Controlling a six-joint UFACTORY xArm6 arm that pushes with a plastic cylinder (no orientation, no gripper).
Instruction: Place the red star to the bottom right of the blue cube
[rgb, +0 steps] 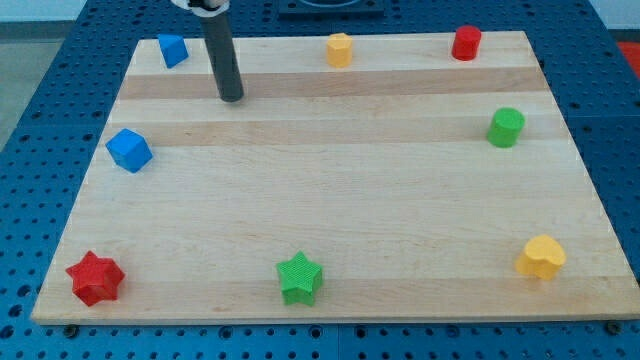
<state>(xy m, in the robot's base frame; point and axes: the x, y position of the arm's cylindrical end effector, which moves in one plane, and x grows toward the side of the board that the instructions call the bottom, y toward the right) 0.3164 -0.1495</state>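
Observation:
The red star (95, 278) lies at the board's bottom left corner. The blue cube (129, 150) sits near the left edge, well above the star. My tip (231, 98) rests on the board near the top left, to the upper right of the blue cube and far from the red star. It touches no block.
A second blue block (172, 50) sits at the top left corner. A yellow block (340, 48) and a red cylinder (465, 43) sit along the top edge. A green cylinder (506, 127) is at the right, a yellow heart (541, 257) at bottom right, a green star (300, 278) at bottom middle.

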